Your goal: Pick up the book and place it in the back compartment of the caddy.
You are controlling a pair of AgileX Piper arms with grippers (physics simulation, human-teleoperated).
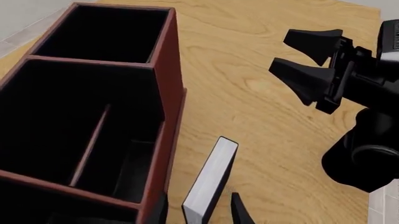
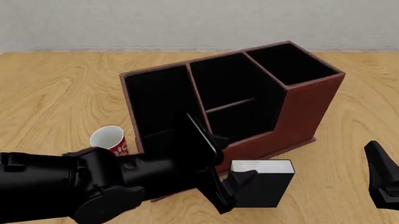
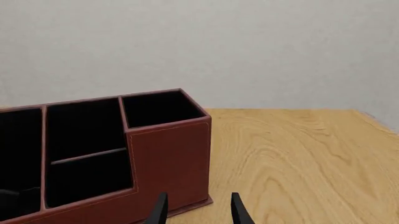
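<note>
The black book (image 2: 265, 189) stands upright on the table just in front of the caddy (image 2: 299, 109), its white page block facing up. My left gripper (image 2: 240, 186) is open, and its fingers straddle the book (image 1: 209, 184) with a gap on each side. The back compartment (image 2: 221, 81) is the middle cell behind the low divider, and nothing shows in it. My right gripper (image 2: 380, 172) hangs open over the table's near right corner, apart from everything. It also shows in the left wrist view (image 1: 283, 52). In the right wrist view, the right gripper (image 3: 198, 211) faces the caddy's (image 3: 168, 154) tall end.
A red mug (image 2: 110, 140) with a white inside stands to the left of the caddy, just beyond my left arm (image 2: 74, 182). The caddy's long narrow cell (image 2: 156, 102) lies at its left, and the tall square cell (image 2: 290, 63) at its right. Bare wood surrounds the caddy.
</note>
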